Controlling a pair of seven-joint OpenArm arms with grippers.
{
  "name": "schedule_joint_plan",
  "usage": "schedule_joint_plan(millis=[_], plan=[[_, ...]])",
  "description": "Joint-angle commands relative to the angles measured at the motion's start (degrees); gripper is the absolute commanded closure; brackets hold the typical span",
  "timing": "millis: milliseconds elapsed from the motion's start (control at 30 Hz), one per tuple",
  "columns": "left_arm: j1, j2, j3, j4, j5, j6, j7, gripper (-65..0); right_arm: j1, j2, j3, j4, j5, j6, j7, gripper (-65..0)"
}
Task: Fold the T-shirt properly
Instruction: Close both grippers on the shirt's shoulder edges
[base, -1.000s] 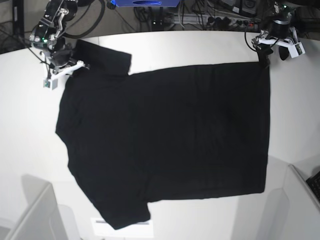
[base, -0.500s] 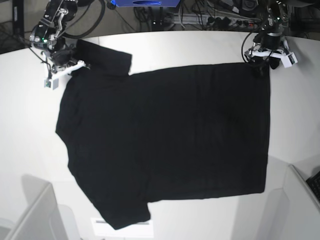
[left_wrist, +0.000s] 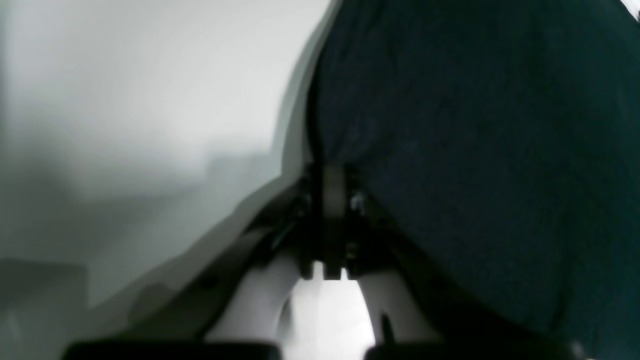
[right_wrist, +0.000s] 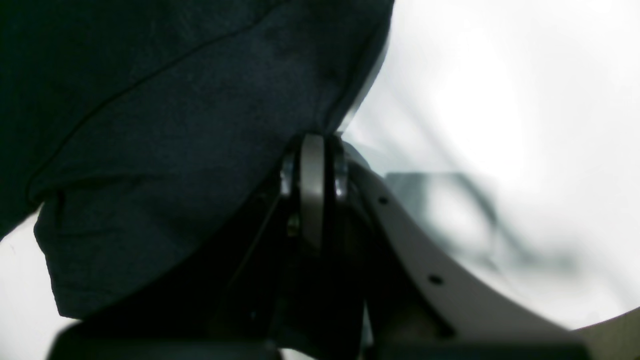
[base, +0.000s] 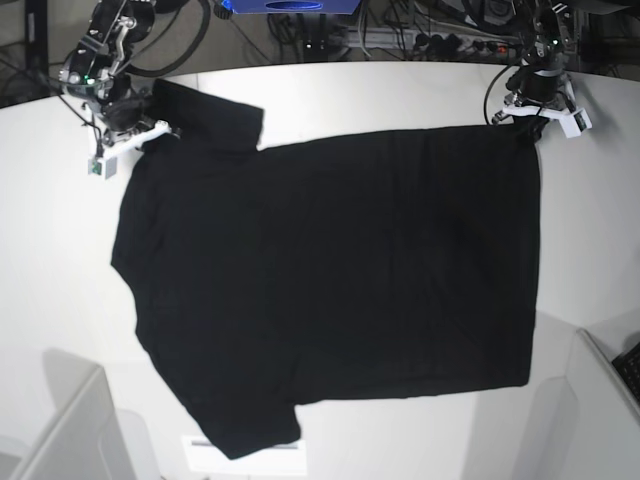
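Observation:
The black T-shirt (base: 330, 280) lies spread flat on the white table (base: 400, 90), with one sleeve at the far left and the other at the near left. My left gripper (base: 527, 122) stands at the shirt's far right corner. In the left wrist view the left gripper (left_wrist: 328, 172) is shut with the cloth edge (left_wrist: 475, 150) pinched in it. My right gripper (base: 150, 133) is at the far left sleeve. In the right wrist view the right gripper (right_wrist: 312, 142) is shut on a fold of the cloth (right_wrist: 175, 125). No coloured marks or tag show on the shirt.
Cables and a power strip (base: 440, 40) run behind the table's far edge. Grey panels stand at the near left (base: 70, 430) and near right (base: 600, 400). A white label (base: 240, 455) lies by the near sleeve.
The left arm has come down a little over the shirt's far right corner. The right arm and the shirt have not visibly moved.

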Motion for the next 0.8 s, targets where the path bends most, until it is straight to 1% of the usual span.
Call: schedule_joint_plan(millis=[0,200,433,500,633,700,767], plan=[[0.63,-0.50,-0.11,0.69,-0.20,-0.18,0.28,0.0,-0.64,0.12,0.23,0.49,-1.03,0.19,-2.28,0.0],[2.03,-0.76,-0.46,0.78,-0.11,-0.18,0.28,0.0,-3.28,-0.50,0.84,5.50,-0.94,0.19,-2.19,0.0],[5.81,-0.76,-0.90,5.52,0.15,-0.18,0.28,0.0,-5.92,-0.50,0.93,9.02,-0.94,0.19,-2.19,0.0],[7.48,-0.76,-0.90,7.46,2.79,-0.18,0.28,0.0,-6.53,-0.50,0.93,9.11,-0.94,0.19,-2.19,0.0],[10.91,-0.41,-0.90,13.00,11.40,-0.18,0.19,0.0,-8.38,-0.50,0.67,10.25,-0.94,0.19,-2.19,0.0],[12.14,-0.32,-0.90,15.11,14.04,-0.18,0.19,0.0,-9.17,-0.50,0.58,12.19,-0.86,0.28,-2.19,0.0],[12.41,-0.23,-0.90,16.16,15.10,-0.09,0.19,0.0,-9.17,-0.50,0.76,14.12,0.20,0.28,-2.19,0.0]])
